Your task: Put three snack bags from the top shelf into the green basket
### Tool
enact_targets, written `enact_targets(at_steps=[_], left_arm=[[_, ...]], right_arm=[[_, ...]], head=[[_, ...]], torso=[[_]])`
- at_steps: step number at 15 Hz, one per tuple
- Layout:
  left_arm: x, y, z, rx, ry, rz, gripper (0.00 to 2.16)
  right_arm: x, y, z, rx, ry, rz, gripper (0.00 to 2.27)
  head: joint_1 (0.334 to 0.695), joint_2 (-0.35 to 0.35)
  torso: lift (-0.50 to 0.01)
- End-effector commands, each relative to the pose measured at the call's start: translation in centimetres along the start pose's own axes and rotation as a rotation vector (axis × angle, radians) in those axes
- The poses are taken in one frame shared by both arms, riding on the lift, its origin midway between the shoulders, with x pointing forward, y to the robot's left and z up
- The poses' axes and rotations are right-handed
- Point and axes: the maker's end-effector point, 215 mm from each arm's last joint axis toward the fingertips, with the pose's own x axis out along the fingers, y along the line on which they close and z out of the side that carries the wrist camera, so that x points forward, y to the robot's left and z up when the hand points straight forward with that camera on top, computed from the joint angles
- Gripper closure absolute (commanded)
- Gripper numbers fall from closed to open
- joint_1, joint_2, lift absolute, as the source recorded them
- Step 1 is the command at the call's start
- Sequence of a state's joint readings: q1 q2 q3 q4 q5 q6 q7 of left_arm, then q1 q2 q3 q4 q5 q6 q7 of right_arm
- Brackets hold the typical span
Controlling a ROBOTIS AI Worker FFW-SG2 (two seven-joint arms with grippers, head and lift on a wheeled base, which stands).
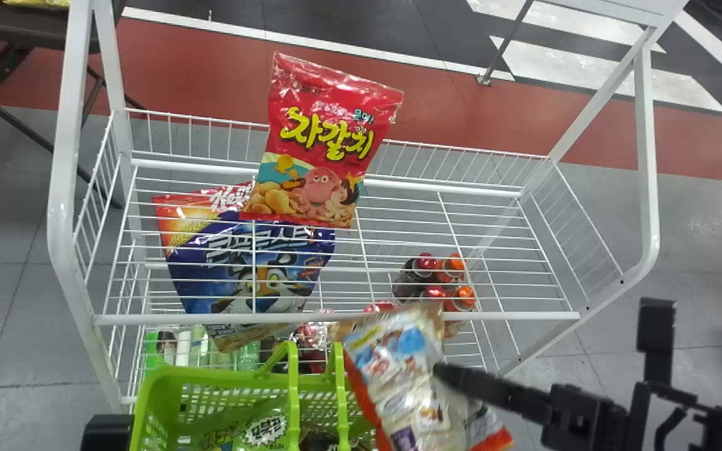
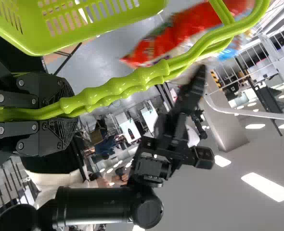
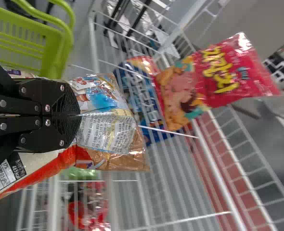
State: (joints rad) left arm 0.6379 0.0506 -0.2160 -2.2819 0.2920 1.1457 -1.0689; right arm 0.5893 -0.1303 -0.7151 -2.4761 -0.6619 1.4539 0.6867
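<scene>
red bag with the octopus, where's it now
In the head view, the red snack bag is on the top shelf, just left of centre by the back rail, above the blue bag on the shelf below.

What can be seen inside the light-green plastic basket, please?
In the basket lie a shiny green snack bag and, right of it, something dark that I cannot identify. The colourful plastic snack bag in the right gripper hides the basket's right part.
</scene>
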Motion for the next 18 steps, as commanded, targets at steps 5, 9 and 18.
enact_targets(at_steps=[5,9,18], left_arm=[[-0.6,-0.1,0.5,0.005,-0.009,-0.003,1.6],[-0.6,-0.3,0.4,0.004,-0.01,-0.011,1.6],[-0.6,-0.5,0.4,0.006,-0.014,-0.013,1.6]], right_arm=[[2.4,3.4,-8.6,0.113,0.226,0.105,2.13],[3.7,4.0,-12.2,0.11,0.323,0.105,2.13],[7.7,-0.6,-13.8,-0.05,0.321,-0.029,1.47]], head=[[0.695,-0.35],[0.695,-0.35],[0.695,-0.35]], torso=[[-0.047],[-0.047],[-0.047]])
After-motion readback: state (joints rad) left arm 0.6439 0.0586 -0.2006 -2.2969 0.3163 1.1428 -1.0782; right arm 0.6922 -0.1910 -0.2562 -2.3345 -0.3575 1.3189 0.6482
